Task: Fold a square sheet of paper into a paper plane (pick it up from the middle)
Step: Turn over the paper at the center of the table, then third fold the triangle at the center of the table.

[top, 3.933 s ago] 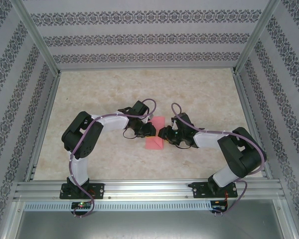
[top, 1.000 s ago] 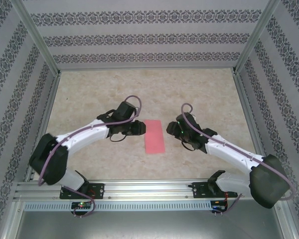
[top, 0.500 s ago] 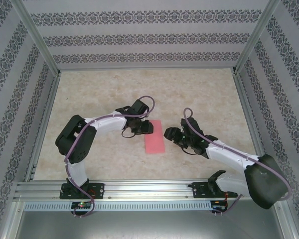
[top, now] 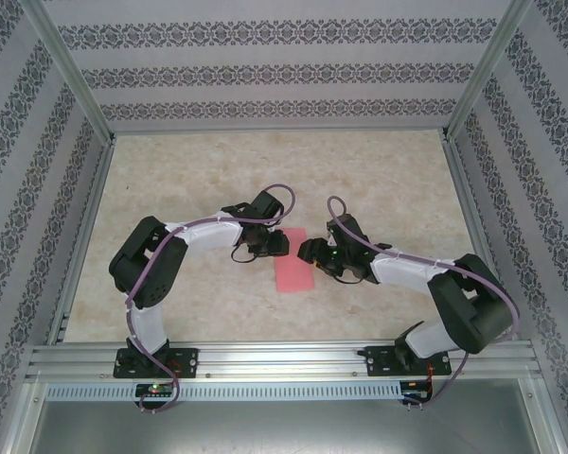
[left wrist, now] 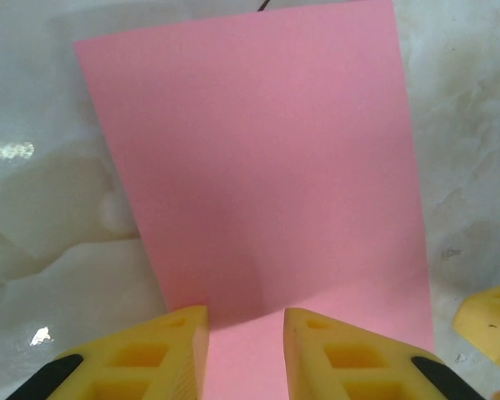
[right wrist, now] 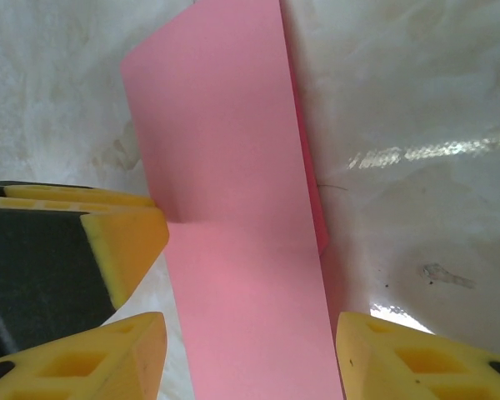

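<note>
Tabletop [top: 379, 180]; right hand [right wrist: 250, 329] wide astride paper [right wrist: 221, 142]

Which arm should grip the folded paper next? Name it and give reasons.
Probably right: the right claw is open wide with a finger on each side of the pink paper. The left claw is open only narrowly over the paper's end.

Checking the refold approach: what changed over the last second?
The left claw and right claw swung inward from either side to the far end of the square sheet of paper, both open, gripping nothing. The paper stayed flat, roughly in place.
</note>
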Robot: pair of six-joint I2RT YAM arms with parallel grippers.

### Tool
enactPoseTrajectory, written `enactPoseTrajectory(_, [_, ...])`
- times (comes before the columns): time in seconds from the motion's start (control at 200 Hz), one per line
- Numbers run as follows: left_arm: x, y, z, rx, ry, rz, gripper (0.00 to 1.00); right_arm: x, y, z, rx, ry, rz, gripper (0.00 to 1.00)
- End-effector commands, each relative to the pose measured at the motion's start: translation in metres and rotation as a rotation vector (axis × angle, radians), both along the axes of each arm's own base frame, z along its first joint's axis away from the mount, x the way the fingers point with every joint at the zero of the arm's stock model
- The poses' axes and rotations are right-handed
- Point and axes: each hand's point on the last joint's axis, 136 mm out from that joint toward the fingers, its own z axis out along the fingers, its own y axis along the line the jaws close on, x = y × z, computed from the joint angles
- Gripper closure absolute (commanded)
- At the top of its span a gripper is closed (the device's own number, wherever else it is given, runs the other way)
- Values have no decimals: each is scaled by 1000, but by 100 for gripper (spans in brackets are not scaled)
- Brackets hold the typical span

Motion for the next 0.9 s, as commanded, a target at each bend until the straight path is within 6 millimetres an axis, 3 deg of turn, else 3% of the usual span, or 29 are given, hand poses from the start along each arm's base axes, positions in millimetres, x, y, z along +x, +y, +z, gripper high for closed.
enactPoseTrajectory(0.0, [-7,4,-11,46,7,-31,69,10,9,5,18,-27,29,43])
enactPoseTrajectory(0.23, [-10,7,-19,63,21,-36,69,12,14,1,33,-20,46,43])
enactPoseTrajectory(0.43, [-10,7,-21,69,21,-47,69,15,22,3,79,-23,68,52])
enactPoseTrajectory(0.724, [-10,6,-17,67,6,-76,69,26,22,1,119,-22,104,55])
enactPoseTrajectory(0.899, [-9,5,-8,55,-23,-100,68,34,26,-3,151,-2,129,67])
